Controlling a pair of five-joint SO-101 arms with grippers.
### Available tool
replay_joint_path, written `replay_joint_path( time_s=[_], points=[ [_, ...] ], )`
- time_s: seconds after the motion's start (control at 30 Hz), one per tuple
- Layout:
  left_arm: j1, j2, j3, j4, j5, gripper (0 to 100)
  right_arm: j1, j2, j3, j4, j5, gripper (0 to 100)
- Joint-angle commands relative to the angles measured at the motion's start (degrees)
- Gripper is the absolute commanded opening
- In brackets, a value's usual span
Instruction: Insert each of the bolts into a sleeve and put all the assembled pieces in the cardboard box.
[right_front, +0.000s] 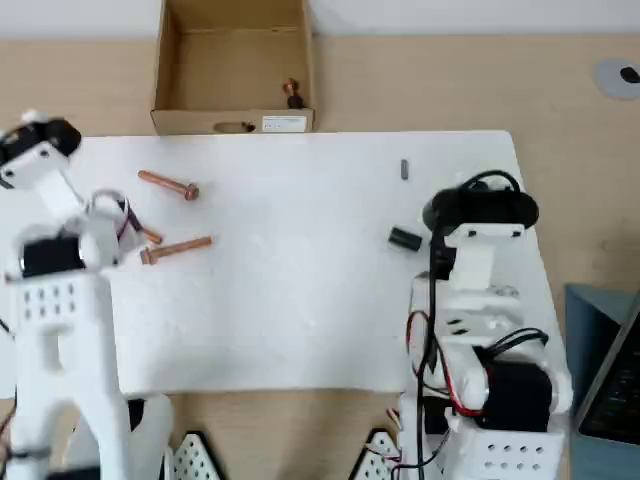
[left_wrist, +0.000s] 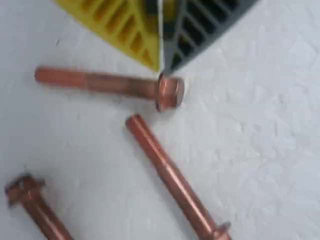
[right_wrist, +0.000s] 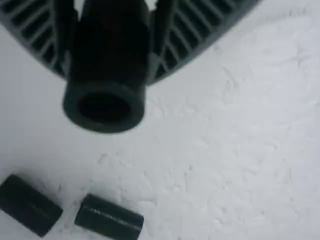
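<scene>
White label (right_front: 283, 123) on cardboard box (right_front: 190, 122), print illegible

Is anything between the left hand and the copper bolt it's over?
Nothing visible. The shut left hand hangs right at the head of the copper-coloured metal bolt on the white mat; two more bolts lie beside it. The right hand holds a black cylindrical sleeve.

Each bolt (left_wrist: 102, 83) is copper, each sleeve (right_wrist: 109, 218) black. The cardboard box (right_front: 165, 75) is brown, the desk (right_front: 430, 85) tan, the mat (right_front: 300, 300) white.
</scene>
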Motion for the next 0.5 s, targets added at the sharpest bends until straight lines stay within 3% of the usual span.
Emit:
replay_joint_path(
  time_s=[0.0,0.33,0.47],
  points=[
    [-1.76,10.77,-11.08,-0.18,5.27,0,0.75,-2.68,2.59,-3.52,-0.44,0.9],
    [-2.81,36.18,-29.10,4.75,13.98,1,0.75,-11.03,7.43,-3.96,-0.44,0.9],
    [-3.16,44.09,-35.87,7.65,17.85,9,0.75,-12.88,8.84,-3.96,-0.53,0.9]
  ],
)
